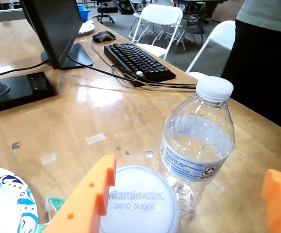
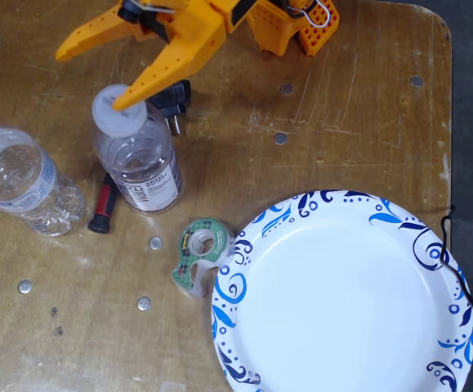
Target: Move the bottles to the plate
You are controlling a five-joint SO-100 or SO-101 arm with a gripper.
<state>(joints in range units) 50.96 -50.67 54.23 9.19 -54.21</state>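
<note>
My orange gripper [image 2: 89, 80] is open and holds nothing. In the fixed view its lower fingertip [image 2: 120, 103] overlaps the wide grey-white cap of the upright labelled bottle [image 2: 138, 167]. In the wrist view that cap [image 1: 138, 206] sits low between my fingers, close to the left finger [image 1: 89, 199]; the gripper [image 1: 189, 174] is about half open. The crinkled bottle with the small white cap [image 1: 198, 141] stands just beyond, also upright, at the left in the fixed view [image 2: 20, 180]. The white plate with blue swirls [image 2: 342, 302] lies empty at the lower right; its rim shows in the wrist view [image 1: 14, 194].
A green tape dispenser [image 2: 199, 255] lies against the plate's rim. A red-and-black tool [image 2: 101, 208] and a black plug [image 2: 171, 102] lie by the labelled bottle. A keyboard [image 1: 138, 60], cables, a monitor base [image 1: 65, 53] and a standing person [image 1: 266, 63] are farther off.
</note>
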